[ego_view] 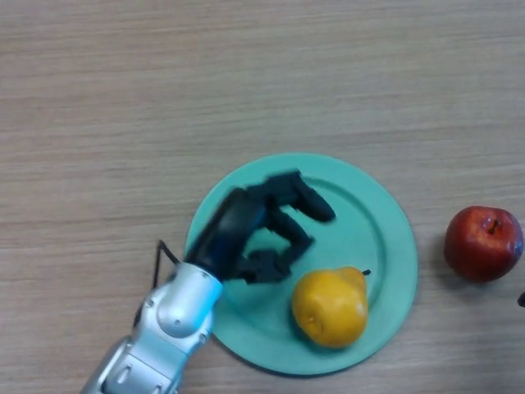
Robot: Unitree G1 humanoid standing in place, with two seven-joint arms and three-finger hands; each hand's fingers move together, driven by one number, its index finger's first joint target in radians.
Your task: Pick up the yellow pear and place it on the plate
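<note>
The yellow pear point(330, 305) lies on the lower right part of the teal plate point(377, 222), its stem pointing right. My left hand point(246, 226) hovers over the plate's left half, just left of the pear and apart from it. Its fingers are curled inward, holding nothing. The right hand is barely seen, only a dark speck at the right edge.
A red apple point(483, 243) sits on the wooden table point(164, 98) to the right of the plate. The plate's lower rim lies near the table's front edge.
</note>
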